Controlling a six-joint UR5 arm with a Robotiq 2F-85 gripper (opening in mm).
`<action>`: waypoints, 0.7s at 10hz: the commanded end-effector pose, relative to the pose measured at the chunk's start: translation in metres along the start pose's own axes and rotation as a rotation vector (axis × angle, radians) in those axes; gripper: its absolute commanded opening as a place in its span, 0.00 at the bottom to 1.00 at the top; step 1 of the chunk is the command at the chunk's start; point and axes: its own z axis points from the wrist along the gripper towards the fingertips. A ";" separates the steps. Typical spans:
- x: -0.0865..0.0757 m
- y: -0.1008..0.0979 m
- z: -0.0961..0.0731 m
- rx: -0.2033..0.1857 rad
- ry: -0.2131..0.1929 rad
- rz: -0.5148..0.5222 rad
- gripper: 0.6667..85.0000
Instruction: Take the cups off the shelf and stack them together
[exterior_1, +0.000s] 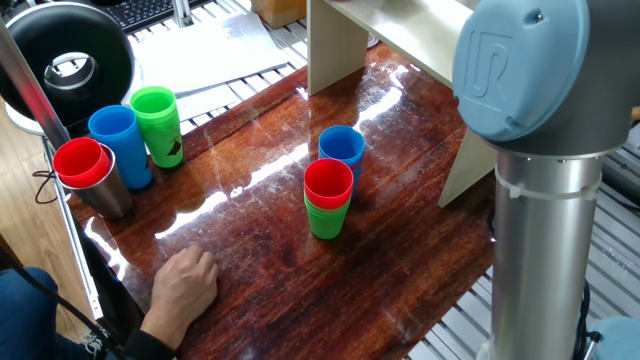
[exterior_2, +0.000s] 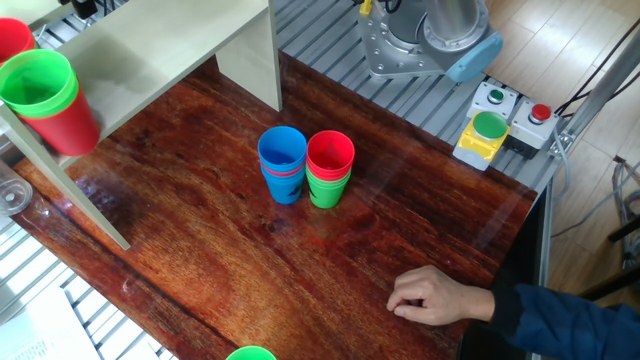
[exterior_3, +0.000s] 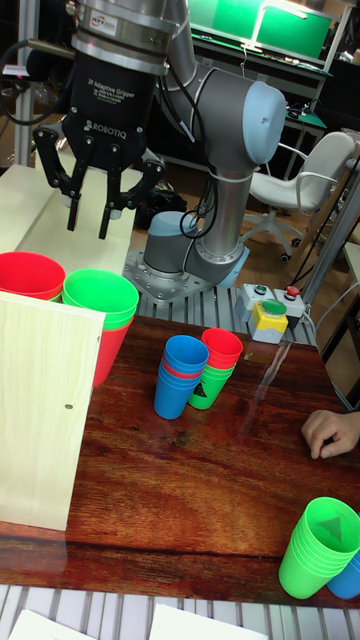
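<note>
My gripper (exterior_3: 90, 222) hangs open and empty above the cream shelf (exterior_3: 45, 410), its fingers (exterior_3: 75, 205) spread. Below it, at the shelf's (exterior_2: 150, 45) top edge, a green cup nested in a red one (exterior_3: 100, 305) stands next to another red cup (exterior_3: 30, 275); both show too as the green-on-red pair (exterior_2: 40, 95) and the red cup (exterior_2: 10, 35). On the table stand a blue-topped stack (exterior_1: 341, 150) (exterior_2: 282, 163) (exterior_3: 180, 375) and a red-on-green stack (exterior_1: 328, 197) (exterior_2: 330, 168) (exterior_3: 215, 365).
A person's hand (exterior_1: 185, 285) (exterior_2: 430, 297) rests on the table's front part. At one table end stand a green cup (exterior_1: 157, 125), a blue cup (exterior_1: 120, 145) and a red cup in a grey metal tumbler (exterior_1: 90, 175). A button box (exterior_2: 490, 130) sits by the arm's base (exterior_2: 420, 40).
</note>
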 end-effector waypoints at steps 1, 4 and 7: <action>-0.020 -0.021 -0.009 0.021 0.040 -0.095 0.38; -0.017 -0.006 -0.005 -0.014 0.028 -0.010 0.23; -0.017 0.002 -0.001 -0.057 0.041 0.064 0.01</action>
